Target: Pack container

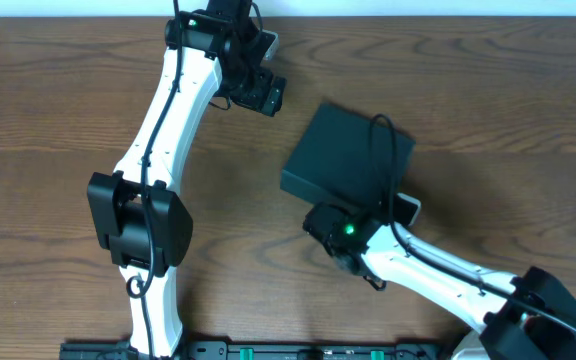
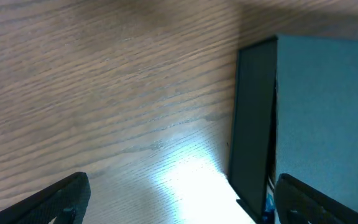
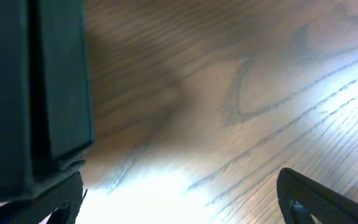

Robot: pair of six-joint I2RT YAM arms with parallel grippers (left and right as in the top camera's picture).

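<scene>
Dark container (image 1: pixel 333 150) – a matte green-black square box – lies flat on the wooden table (image 1: pixel 68 150), a little right of the middle and turned somewhat out of line with the table's edges. From overhead its top looks closed and flat. The left gripper (image 1: pixel 266 97) sits beyond its far left corner, near it but apart, with bare wood between. In the left wrist view the two fingers (image 2: pixel 67 199) stand wide apart at the lower corners of the picture and nothing is between them. The box fills the right side of that view (image 2: pixel 328 106), with a narrow upright seam running down its side. A speck of blue shows low in the seam, too small to identify. The right gripper (image 1: pixel 333 228) is at the box's near edge, by the lower corner – its wrist covers the spot from above, so I cannot tell whether it touches. A black cable (image 1: pixel 384 150) from that arm crosses over the box's top. In the right wrist view the jaws are likewise spread with only wood grain between the fingers (image 3: pixel 316 199). The box's dark wall (image 3: pixel 17 93) stands at the left, just above the left finger.
</scene>
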